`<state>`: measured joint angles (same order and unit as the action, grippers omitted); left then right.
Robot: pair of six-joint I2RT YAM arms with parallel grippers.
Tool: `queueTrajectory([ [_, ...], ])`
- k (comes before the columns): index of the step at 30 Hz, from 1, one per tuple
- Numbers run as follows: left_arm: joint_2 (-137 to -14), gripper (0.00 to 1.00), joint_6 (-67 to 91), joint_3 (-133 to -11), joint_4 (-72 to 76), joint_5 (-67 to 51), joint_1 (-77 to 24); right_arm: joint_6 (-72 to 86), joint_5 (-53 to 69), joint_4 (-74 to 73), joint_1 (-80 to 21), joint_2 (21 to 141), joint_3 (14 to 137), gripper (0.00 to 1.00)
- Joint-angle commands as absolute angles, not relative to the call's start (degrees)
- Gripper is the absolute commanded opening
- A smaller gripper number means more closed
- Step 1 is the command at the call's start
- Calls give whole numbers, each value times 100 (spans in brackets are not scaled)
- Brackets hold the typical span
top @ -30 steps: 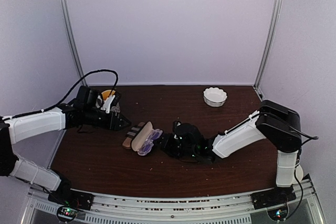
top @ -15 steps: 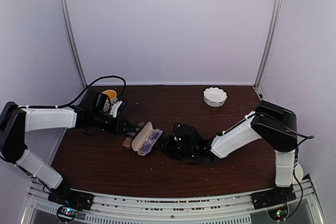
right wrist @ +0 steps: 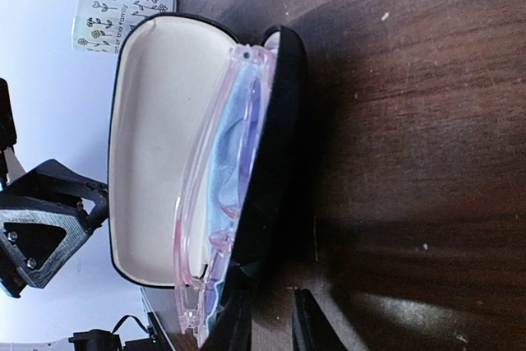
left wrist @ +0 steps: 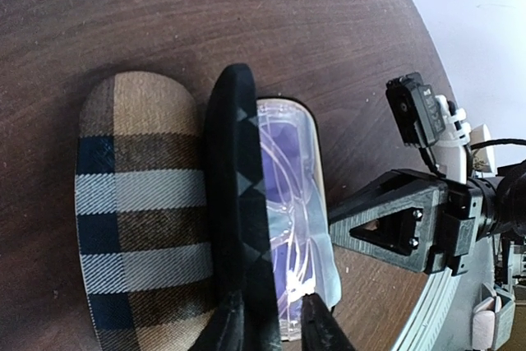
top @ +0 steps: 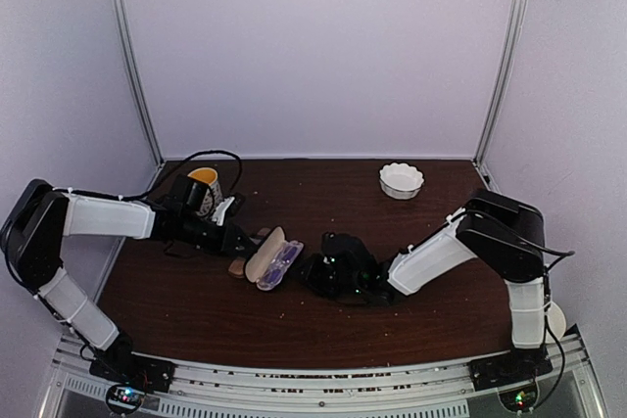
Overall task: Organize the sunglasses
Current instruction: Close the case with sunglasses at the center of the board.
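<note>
The black case [top: 257, 252] lies open at mid-table, its cream-lined lid [right wrist: 160, 145] standing up. The pink-framed sunglasses [top: 282, 263] with purple lenses [left wrist: 288, 203] rest in the case's lower half [right wrist: 275, 129]. My left gripper [left wrist: 271, 318] straddles the lid's black rim [left wrist: 238, 203], one finger on the outside and one on the glasses' side, closing on the lid. My right gripper [right wrist: 275, 318] is at the case's other long side [top: 315, 269]. Its fingers stand a narrow gap apart, and one fingertip [right wrist: 242, 314] rests against the dark wall.
A flower-printed mug [top: 203, 183] stands at the back left, just behind my left arm. A white fluted bowl [top: 401, 180] sits at the back right. Metal posts rise at both back corners of the dark wooden table [top: 294, 330].
My left gripper has moved right to the case and is closing on the lid's rim. My right gripper has lowered beside the case and narrowed.
</note>
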<state>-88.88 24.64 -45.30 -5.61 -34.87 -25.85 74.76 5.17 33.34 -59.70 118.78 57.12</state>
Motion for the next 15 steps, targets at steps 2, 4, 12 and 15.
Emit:
queueTrajectory([
  [2,-9122,25,2550,-4623,-178,-3690,-2555,7453,607,3486,-5925,12031,5850,19],
  [4,-9178,23,2573,-4638,-153,-3713,-2552,7458,622,3497,-5917,12055,5857,19],
  [12,-9265,16,2595,-4657,-77,-3745,-2663,7466,681,3582,-5907,12113,5926,19],
  [15,-9338,15,2584,-4688,-86,-3711,-2769,7454,706,3593,-5912,12134,5990,19],
])
